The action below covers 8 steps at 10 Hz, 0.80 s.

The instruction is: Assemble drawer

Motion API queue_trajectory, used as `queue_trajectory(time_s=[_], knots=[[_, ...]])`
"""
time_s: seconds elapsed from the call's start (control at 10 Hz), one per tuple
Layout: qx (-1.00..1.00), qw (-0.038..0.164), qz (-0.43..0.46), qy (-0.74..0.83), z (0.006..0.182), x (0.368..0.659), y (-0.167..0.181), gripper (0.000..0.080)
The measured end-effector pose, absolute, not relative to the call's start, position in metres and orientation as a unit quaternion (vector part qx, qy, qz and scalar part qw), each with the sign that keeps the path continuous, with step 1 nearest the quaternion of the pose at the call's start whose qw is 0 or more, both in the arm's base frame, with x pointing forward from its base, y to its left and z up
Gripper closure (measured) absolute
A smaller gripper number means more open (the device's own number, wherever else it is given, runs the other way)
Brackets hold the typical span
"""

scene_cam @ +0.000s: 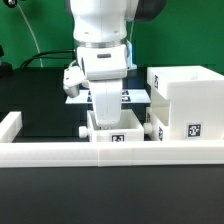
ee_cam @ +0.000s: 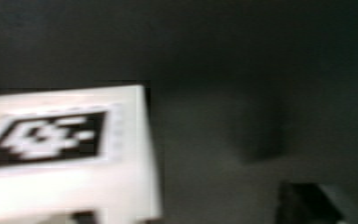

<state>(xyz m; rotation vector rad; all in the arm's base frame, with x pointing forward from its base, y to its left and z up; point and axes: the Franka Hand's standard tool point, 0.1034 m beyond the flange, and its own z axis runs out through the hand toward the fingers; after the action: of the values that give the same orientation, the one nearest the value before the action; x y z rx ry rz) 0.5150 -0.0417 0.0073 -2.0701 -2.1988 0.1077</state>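
Note:
A small white tray (scene_cam: 118,135) with a black-and-white tag on its front stands just behind the front rail, with a round knob (scene_cam: 83,128) on its side. The large white housing (scene_cam: 185,100) with a tag stands at the exterior view's right. A second small tray part (scene_cam: 155,126) sits in the housing's lower opening. My gripper (scene_cam: 107,116) hangs straight over the small tray, fingers down at its top. In the wrist view a white tagged face (ee_cam: 51,140) lies close under the gripper (ee_cam: 194,208). One dark fingertip (ee_cam: 311,202) stands well apart from the white part; the jaws look spread.
The long low white border rail (scene_cam: 100,153) runs along the front and turns up the exterior view's left side (scene_cam: 10,126). The marker board (scene_cam: 135,97) lies flat behind the arm. The table top is black; a green backdrop stands at the back.

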Motion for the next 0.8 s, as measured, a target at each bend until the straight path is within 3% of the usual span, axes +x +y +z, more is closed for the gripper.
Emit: queue_trajectory(time_s=[0.1, 0.2, 0.3, 0.4, 0.8], knots=[[-0.684, 0.06, 0.036, -0.726, 0.007, 0.515, -0.042, 0.0409], [-0.684, 0.06, 0.036, -0.726, 0.007, 0.515, -0.042, 0.0608], [-0.684, 0.059, 0.035, -0.726, 0.008, 0.516, -0.042, 0.0608], [-0.684, 0.057, 0.033, -0.726, 0.009, 0.517, -0.042, 0.0748], [-0.689, 0.05, 0.031, -0.722, 0.02, 0.519, -0.046, 0.0748]])
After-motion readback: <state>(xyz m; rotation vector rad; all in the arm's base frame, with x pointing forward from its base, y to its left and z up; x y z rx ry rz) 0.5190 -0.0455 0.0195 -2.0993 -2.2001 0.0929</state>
